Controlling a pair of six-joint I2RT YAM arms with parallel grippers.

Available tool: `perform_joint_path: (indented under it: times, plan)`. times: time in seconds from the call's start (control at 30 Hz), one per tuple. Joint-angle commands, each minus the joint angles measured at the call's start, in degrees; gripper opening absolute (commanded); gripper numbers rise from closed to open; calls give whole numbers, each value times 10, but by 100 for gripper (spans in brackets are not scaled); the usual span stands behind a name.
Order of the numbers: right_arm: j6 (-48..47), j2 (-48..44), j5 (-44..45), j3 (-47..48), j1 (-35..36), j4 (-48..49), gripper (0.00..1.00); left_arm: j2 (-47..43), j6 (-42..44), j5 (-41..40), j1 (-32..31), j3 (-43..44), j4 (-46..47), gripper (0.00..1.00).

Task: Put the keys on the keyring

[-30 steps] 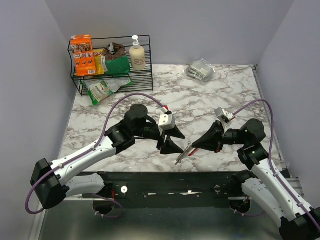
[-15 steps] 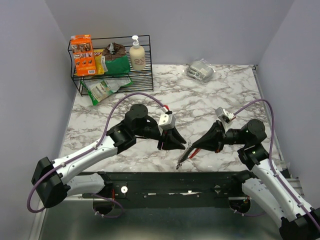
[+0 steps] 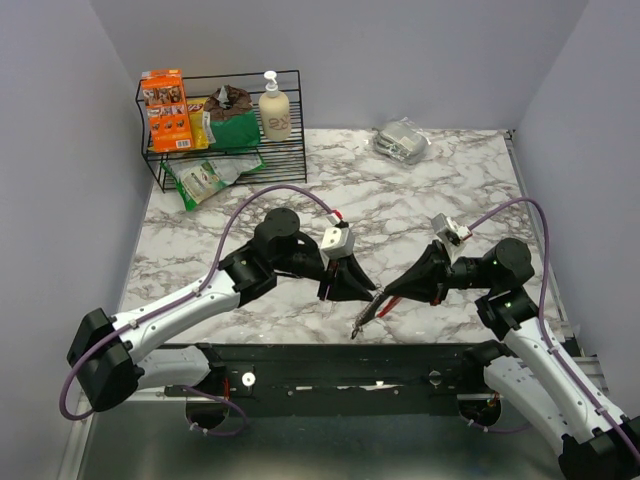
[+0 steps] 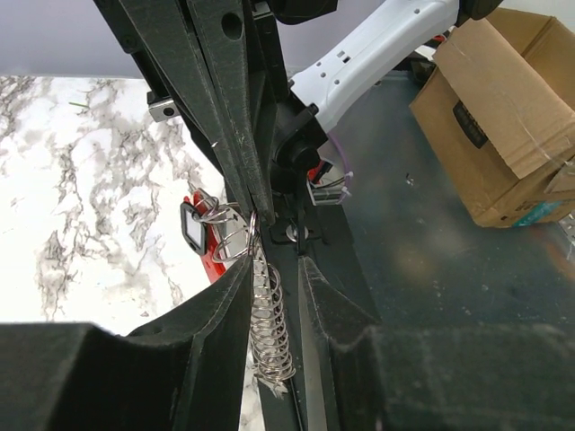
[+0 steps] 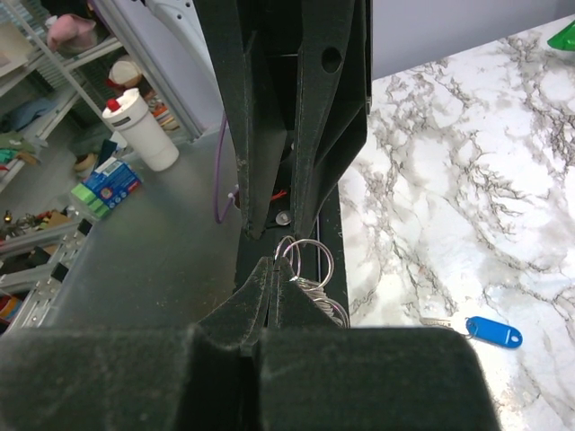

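Note:
The keyring (image 3: 362, 316) is a short silver chain of rings hanging in the air over the table's near edge. My right gripper (image 3: 383, 293) is shut on its top ring (image 5: 310, 260), with its fingertips (image 5: 274, 278) pressed together. In the left wrist view the chain (image 4: 269, 323) runs between the fingers of my left gripper (image 4: 274, 269), which are part shut, with their tips just short of it. The red clip (image 4: 205, 260) hangs just behind. A key with a blue head (image 5: 494, 332) lies on the marble; it is hidden in the top view.
A wire rack (image 3: 225, 130) with packets and a soap bottle stands at the back left. A silver foil pack (image 3: 402, 140) lies at the back right. A black rail (image 3: 350, 360) runs along the near edge. A cardboard box (image 4: 503, 99) sits off the table.
My left gripper has stayed beside the hanging chain and narrowed its jaws. The right gripper has kept its hold in the same place.

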Motion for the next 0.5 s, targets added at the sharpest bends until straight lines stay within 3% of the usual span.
perform_joint_path:
  times: [0.0,0.1,0.47]
  plan:
    - [5,-8,7,19,2,24,0,12,-7,14,-5,-6,20,36]
    - [6,-10,10,16,2,24,1,20,-7,5,-6,1,21,40]
    - [4,-13,10,12,3,22,1,37,-21,-11,-7,13,62,40]
